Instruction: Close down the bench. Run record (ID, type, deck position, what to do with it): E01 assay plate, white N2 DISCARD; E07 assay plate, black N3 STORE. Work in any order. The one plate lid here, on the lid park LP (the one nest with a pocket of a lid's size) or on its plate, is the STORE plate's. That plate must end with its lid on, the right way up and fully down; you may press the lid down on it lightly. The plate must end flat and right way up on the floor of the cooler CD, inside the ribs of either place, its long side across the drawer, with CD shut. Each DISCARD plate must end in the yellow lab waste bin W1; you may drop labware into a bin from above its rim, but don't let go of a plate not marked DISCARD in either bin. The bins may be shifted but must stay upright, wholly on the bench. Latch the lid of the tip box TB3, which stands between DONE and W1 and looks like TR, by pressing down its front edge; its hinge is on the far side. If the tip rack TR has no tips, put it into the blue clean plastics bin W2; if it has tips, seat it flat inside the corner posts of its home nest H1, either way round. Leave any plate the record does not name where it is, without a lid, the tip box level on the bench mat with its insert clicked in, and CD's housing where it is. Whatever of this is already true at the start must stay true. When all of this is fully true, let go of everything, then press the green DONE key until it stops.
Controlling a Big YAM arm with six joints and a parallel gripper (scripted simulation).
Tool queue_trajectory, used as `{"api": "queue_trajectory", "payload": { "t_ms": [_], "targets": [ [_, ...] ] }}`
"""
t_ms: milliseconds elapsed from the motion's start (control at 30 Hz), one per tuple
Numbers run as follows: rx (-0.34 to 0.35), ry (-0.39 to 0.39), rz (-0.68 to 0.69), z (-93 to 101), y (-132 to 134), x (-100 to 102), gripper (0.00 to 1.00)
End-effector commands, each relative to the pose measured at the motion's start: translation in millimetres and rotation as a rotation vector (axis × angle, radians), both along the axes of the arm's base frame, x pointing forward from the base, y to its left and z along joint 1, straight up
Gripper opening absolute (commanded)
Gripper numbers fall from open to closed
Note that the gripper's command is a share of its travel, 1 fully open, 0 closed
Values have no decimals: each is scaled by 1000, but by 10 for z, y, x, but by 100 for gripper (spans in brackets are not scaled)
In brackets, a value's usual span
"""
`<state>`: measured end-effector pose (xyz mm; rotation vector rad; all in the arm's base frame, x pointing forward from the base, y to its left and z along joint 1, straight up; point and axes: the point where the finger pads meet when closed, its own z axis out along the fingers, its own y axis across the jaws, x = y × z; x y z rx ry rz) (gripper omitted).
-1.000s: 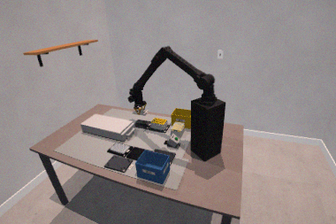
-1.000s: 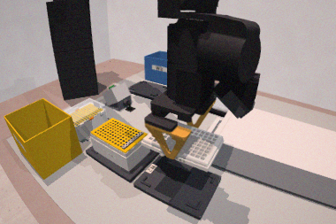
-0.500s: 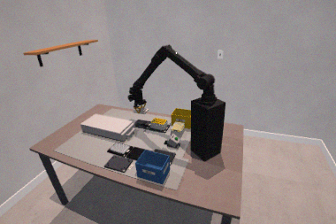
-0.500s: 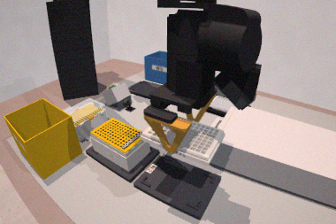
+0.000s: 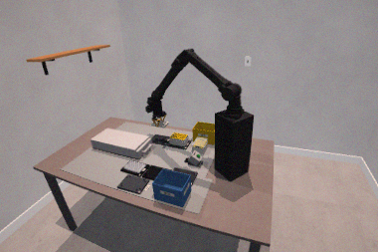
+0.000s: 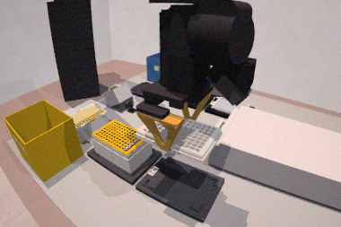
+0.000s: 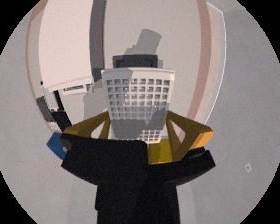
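My gripper (image 5: 159, 122) (image 6: 179, 131) (image 7: 138, 113) is shut on a white assay plate (image 6: 199, 137) (image 7: 138, 92), gripping its end between the orange fingers. It holds the plate level, a little above an empty dark nest (image 6: 179, 187) at the back of the mat. A second white plate (image 5: 133, 167), a black plate (image 5: 151, 171) and a dark lid (image 5: 133, 184) lie at the front of the mat. The yellow bin W1 (image 5: 204, 131) (image 6: 38, 138) stands at the far end, left of the held plate in the exterior view. The arm hides part of the mat behind it.
The white cooler CD (image 5: 119, 140) (image 6: 278, 145) lies shut beside the held plate. A tip rack with a yellow top (image 5: 179, 138) (image 6: 114, 143) sits on a nest. The tip box (image 6: 87, 116), the DONE key unit (image 6: 118, 96) and the blue bin W2 (image 5: 171, 186) stand nearby.
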<state>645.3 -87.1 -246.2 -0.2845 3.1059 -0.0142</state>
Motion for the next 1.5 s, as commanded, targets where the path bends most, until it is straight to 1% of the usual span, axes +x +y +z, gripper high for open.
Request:
{"api": "queue_trajectory", "payload": {
  "t_ms": [0, 33, 67, 133, 200, 233, 267, 333, 600, 667, 767, 800, 833, 1100, 1200, 1267, 1333, 1367, 1400, 1467],
  "targets": [
    [-3, -40, -4, 174, -156, 39, 0],
    [-2, -34, -4, 135, -166, -5, 0],
    [-3, -34, -4, 138, -180, -27, 0],
    [-5, -46, -4, 209, -213, -32, 0],
    [-5, -46, -4, 209, -213, -32, 0],
    [0, -16, 5, 22, -151, -155, 0],
    [-5, -45, 4, 202, -191, -74, 0],
    [-5, -45, -4, 202, -267, -128, 0],
    [-6, -43, -4, 187, -375, -320, 0],
    [-4, -32, -4, 115, -393, -409, 0],
    [-4, -32, -4, 114, -407, -432, 0],
    [-2, -19, 0, 35, -386, -499, 0],
    [-7, -43, 0, 178, -420, -435, 0],
    [-8, -41, -4, 165, -550, -631, 0],
    [-5, -28, -4, 89, -579, -748, 0],
    [-8, -38, -4, 143, -615, -760, 0],
    [-8, -38, -4, 143, -615, -760, 0],
    [-3, -16, -2, 18, -597, -861, 0],
    [-8, -35, -3, 126, -635, -816, 0],
    [-9, -40, -4, 150, -671, -847, 0]
  ]
}}
